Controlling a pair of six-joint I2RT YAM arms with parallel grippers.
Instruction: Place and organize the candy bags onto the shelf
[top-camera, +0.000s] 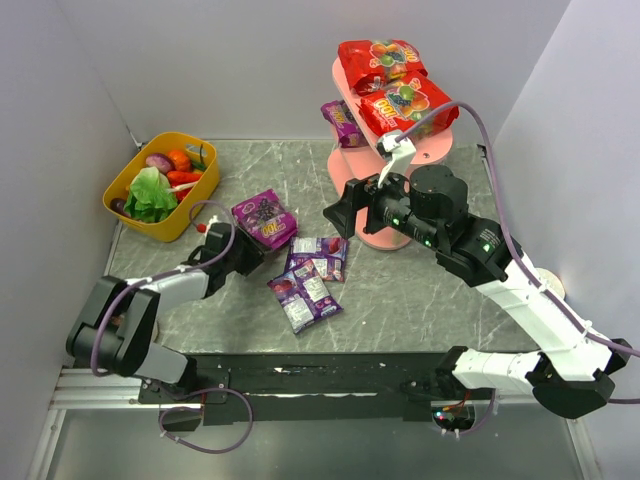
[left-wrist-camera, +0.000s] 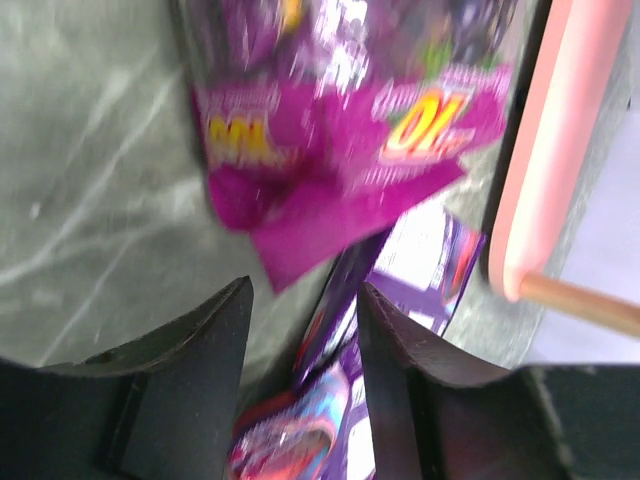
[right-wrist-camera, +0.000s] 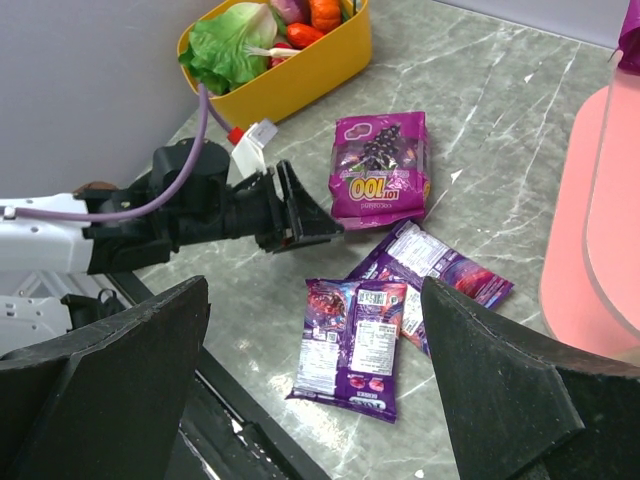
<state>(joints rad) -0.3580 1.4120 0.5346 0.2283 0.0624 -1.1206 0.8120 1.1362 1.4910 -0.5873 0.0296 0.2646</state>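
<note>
Marble worktop (top-camera: 420, 300): the pink shelf (top-camera: 443, 150) stands far right, with two red bags (top-camera: 380, 60) lying along its upper boards and a purple bag (top-camera: 342, 122) lower. A yellow basket (top-camera: 185, 215) sits far left. Between them small purple bags (top-camera: 305, 295) lie flat and slanted. A big purple bag (top-camera: 265, 217) lies before the left pincer (right-wrist-camera: 300, 210), which is half-shut and empty. The right pincer (right-wrist-camera: 315, 370) gapes wide, empty.
</note>
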